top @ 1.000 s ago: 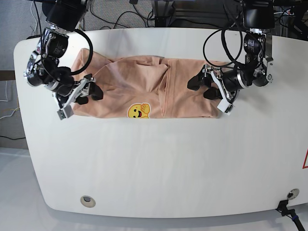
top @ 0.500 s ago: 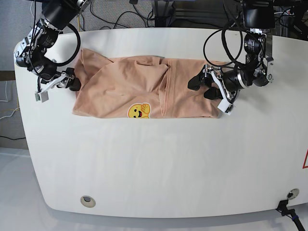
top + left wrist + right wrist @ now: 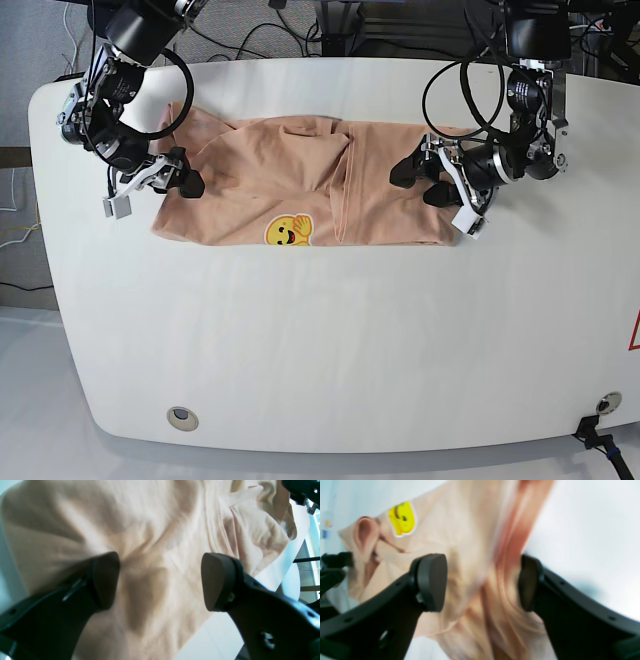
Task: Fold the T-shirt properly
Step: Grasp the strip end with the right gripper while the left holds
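- At the left of the base view, the right gripper (image 3: 150, 185) sits at the T-shirt's (image 3: 300, 185) left end; its jaws are spread, with bunched cloth running between the pads (image 3: 431, 580), though I cannot tell whether they touch it.
- The T-shirt lies across the far half of the white table (image 3: 330, 350) as a wide, wrinkled band, the smiley print (image 3: 288, 231) at its near edge and a crease just right of it.
- By my reading, one lengthwise fold looks made; folding the ends inward and smoothing remain.
- At the right, the left gripper (image 3: 440, 185) hovers over the shirt's right end, jaws spread, pinching nothing.
- No containers are visible.
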`<act>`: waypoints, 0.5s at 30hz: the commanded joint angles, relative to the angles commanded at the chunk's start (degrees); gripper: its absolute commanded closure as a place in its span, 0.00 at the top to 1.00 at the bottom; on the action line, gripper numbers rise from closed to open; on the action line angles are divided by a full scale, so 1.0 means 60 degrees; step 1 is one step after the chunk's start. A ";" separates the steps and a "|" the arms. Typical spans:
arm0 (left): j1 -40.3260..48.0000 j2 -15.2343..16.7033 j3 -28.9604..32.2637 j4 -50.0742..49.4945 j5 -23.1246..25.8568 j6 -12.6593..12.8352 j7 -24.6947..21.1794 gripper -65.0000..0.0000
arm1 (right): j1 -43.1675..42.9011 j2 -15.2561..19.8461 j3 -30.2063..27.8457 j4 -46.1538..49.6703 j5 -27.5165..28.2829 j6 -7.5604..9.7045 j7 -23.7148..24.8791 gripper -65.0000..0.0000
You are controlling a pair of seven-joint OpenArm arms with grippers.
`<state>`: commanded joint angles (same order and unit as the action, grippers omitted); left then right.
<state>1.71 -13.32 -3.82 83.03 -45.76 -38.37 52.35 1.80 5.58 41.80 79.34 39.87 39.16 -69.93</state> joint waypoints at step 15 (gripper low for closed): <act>0.0000 0.0000 0.0000 0.0000 0.0015 0.0000 0.0000 0.74 | 0.0000 -0.0381 -0.0601 0.0659 -0.0029 -0.0029 -0.0308 0.58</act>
<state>1.71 -13.32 -3.82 83.03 -45.67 -38.37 52.35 1.80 3.30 38.20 83.30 39.69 38.99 -71.78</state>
